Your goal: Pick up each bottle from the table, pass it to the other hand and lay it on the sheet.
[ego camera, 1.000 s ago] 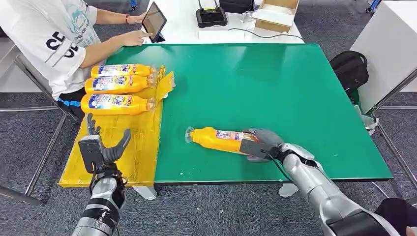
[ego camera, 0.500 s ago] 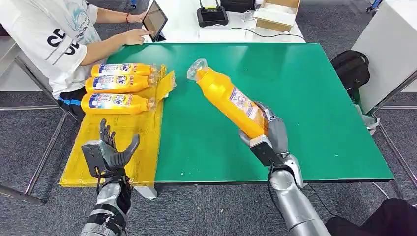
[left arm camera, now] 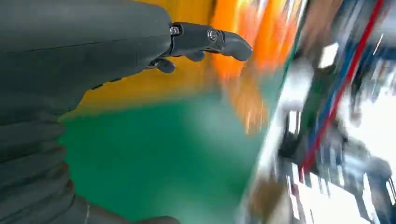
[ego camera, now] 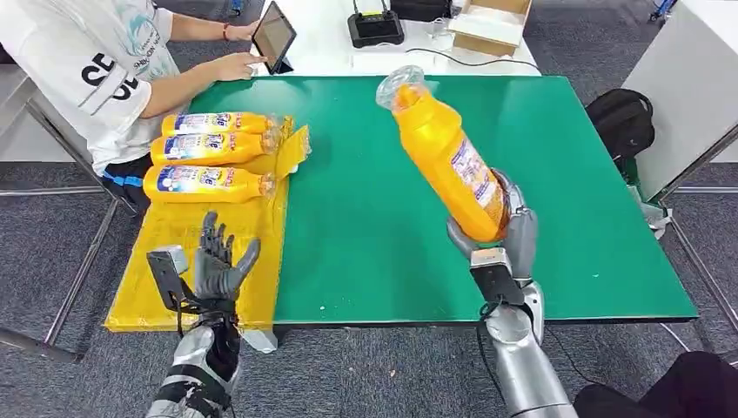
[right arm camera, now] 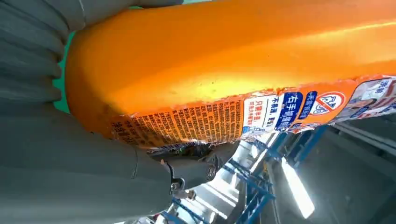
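Bright, even overhead light gives the head view sharp detail and only soft, faint shadows on the green desk [ego camera: 392, 218]. The left wrist view is heavily motion-blurred beyond the desk's edge. The right wrist view shows white glare from lamps.

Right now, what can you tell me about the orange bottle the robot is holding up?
The bottle looks like smooth orange plastic, with a printed label of blue, white and red along its side and clear wrapping over its cap end. The right hand grips it by the base, lifted off the green table. It tilts with the cap end up, leaning away from the robot and toward its left. Only that hand touches it.
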Robot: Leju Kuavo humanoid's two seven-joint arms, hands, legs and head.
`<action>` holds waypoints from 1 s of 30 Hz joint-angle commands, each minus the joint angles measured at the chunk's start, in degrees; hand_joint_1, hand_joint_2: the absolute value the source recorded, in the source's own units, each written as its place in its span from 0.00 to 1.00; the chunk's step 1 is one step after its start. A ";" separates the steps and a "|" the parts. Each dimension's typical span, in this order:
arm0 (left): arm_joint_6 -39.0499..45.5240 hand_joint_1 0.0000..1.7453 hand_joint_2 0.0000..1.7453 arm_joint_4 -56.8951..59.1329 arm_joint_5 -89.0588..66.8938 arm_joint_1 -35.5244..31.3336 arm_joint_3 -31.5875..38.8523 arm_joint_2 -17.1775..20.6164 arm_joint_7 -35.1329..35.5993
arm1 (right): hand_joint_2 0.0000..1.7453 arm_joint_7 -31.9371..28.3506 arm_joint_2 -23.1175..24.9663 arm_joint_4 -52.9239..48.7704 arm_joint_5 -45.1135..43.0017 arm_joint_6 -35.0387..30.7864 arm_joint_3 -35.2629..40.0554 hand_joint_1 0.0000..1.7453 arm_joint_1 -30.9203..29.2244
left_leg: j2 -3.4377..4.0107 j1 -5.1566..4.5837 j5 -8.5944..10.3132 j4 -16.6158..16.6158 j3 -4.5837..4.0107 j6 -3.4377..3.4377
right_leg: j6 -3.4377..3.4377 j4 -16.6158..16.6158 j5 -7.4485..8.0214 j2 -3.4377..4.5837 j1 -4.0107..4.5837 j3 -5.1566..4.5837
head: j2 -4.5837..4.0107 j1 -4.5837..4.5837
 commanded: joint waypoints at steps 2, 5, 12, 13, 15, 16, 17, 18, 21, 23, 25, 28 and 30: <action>-7.88 0.00 1.00 -8.31 4.23 3.59 -11.49 1.08 2.98 | 1.00 -2.80 2.60 9.84 0.05 4.85 1.61 1.00 -0.05 | 0.18 0.05 -0.22 -0.03 0.40 0.07 | -0.21 -0.09 -0.13 0.10 0.11 0.41 | 0.00 0.00; -9.55 0.00 1.00 -7.95 5.44 3.22 -11.96 1.59 2.92 | 1.00 -2.66 2.73 10.16 0.17 5.41 1.90 1.00 -0.35 | 0.15 0.05 -0.27 -0.04 0.53 0.08 | -0.31 -0.07 -0.20 0.04 0.13 0.52 | 0.00 0.00; -13.32 0.00 1.00 -7.27 4.24 3.00 -18.46 0.55 1.98 | 1.00 -5.26 7.95 21.84 0.52 11.71 10.95 1.00 -0.69 | 0.18 0.06 -0.16 -0.08 0.27 0.04 | -0.17 -0.10 -0.07 0.10 0.10 0.23 | 0.00 0.00; -13.55 0.00 1.00 -7.11 4.14 2.92 -18.96 0.44 1.47 | 1.00 -5.60 8.33 23.31 0.55 12.08 12.17 1.00 -0.84 | 0.14 0.07 -0.11 -0.08 0.17 0.02 | -0.13 -0.10 -0.04 0.07 0.10 0.15 | 0.00 0.00; -13.61 0.00 1.00 -7.17 3.60 2.84 -19.67 0.48 1.11 | 1.00 -5.86 8.67 24.79 0.49 12.37 13.22 1.00 -1.18 | 0.21 0.10 -0.24 -0.09 0.44 0.04 | -0.25 -0.11 -0.15 0.09 0.15 0.40 | 0.00 0.00; -13.11 0.00 1.00 -7.30 2.73 2.79 -20.00 0.57 0.72 | 1.00 -5.74 8.86 25.65 0.85 12.32 14.00 1.00 -1.52 | 0.12 0.07 -0.13 -0.08 0.23 0.03 | -0.16 -0.09 -0.08 0.04 0.10 0.19 | 0.00 -0.02; -12.45 0.00 1.00 -7.22 1.88 2.63 -20.23 0.66 0.66 | 1.00 -5.46 8.89 26.19 1.21 12.17 14.58 1.00 -1.88 | 0.14 0.07 -0.20 -0.07 0.38 0.05 | -0.22 -0.09 -0.15 0.04 0.12 0.34 | 0.00 0.00; -11.95 0.00 1.00 -6.97 1.36 2.50 -20.31 0.65 0.72 | 1.00 -5.25 8.96 26.55 1.49 12.35 15.18 1.00 -2.15 | 0.12 0.07 -0.13 -0.07 0.23 0.04 | -0.17 -0.09 -0.09 0.04 0.13 0.20 | 0.00 0.00; -10.87 0.00 1.00 -5.65 0.27 1.68 -19.80 0.37 0.70 | 1.00 -3.76 9.21 28.73 4.27 12.22 18.29 1.00 -3.27 | 0.17 0.05 -0.12 -0.06 0.16 0.05 | -0.16 -0.06 -0.06 0.09 0.10 0.13 | 0.00 -0.02; -10.57 0.00 1.00 -4.40 -0.40 0.52 -19.48 0.22 0.82 | 1.00 -3.07 9.88 31.16 6.60 11.58 20.96 1.00 -4.13 | 0.14 0.07 -0.14 -0.05 0.23 0.05 | -0.20 -0.06 -0.09 0.04 0.12 0.21 | 0.00 0.00; -10.48 0.00 1.00 -3.48 -0.99 -0.15 -19.45 -0.04 1.12 | 1.00 -2.69 10.62 33.40 7.42 11.89 22.61 1.00 -4.83 | 0.10 0.05 -0.12 -0.05 0.19 0.04 | -0.20 -0.04 -0.08 0.02 0.11 0.16 | 0.00 0.00; -10.70 0.00 1.00 -3.24 -1.18 -0.13 -19.69 -0.35 1.27 | 1.00 -2.00 11.32 35.51 7.88 12.59 24.10 1.00 -5.20 | 0.14 0.08 -0.17 -0.04 0.29 0.05 | -0.24 -0.04 -0.13 0.03 0.14 0.25 | 0.00 0.00; -10.54 0.00 1.00 -3.18 -1.38 -0.05 -19.80 -0.46 1.34 | 1.00 -1.61 11.50 36.82 8.37 12.20 24.94 1.00 -5.49 | 0.09 0.08 -0.13 -0.05 0.22 0.03 | -0.20 -0.06 -0.11 -0.01 0.14 0.19 | 0.00 -0.02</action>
